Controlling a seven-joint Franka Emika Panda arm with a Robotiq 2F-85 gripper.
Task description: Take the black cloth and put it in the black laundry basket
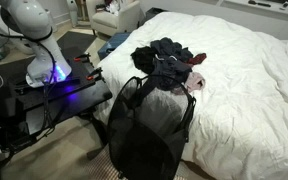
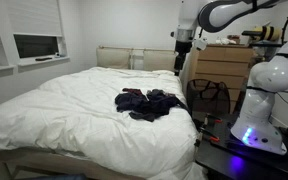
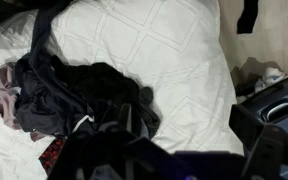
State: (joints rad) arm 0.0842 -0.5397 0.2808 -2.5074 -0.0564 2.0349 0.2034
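Black cloth (image 1: pixel 169 52) lies crumpled on the quilted white bed (image 1: pixel 244 80) beside the mesh black laundry basket (image 1: pixel 149 125); the raised pincer (image 2: pixel 183 45) is fully open.

So the black cloth (image 1: pixel 167 52) is lying all crumpled up in a heap of dark laundry near the edge of the white bed (image 1: pixel 249 90). The black laundry basket (image 1: pixel 149 125) is standing upright with its mesh top gaping open. It's sitting right against the bed's edge, around 7 o'clock from the pile in that exterior view.
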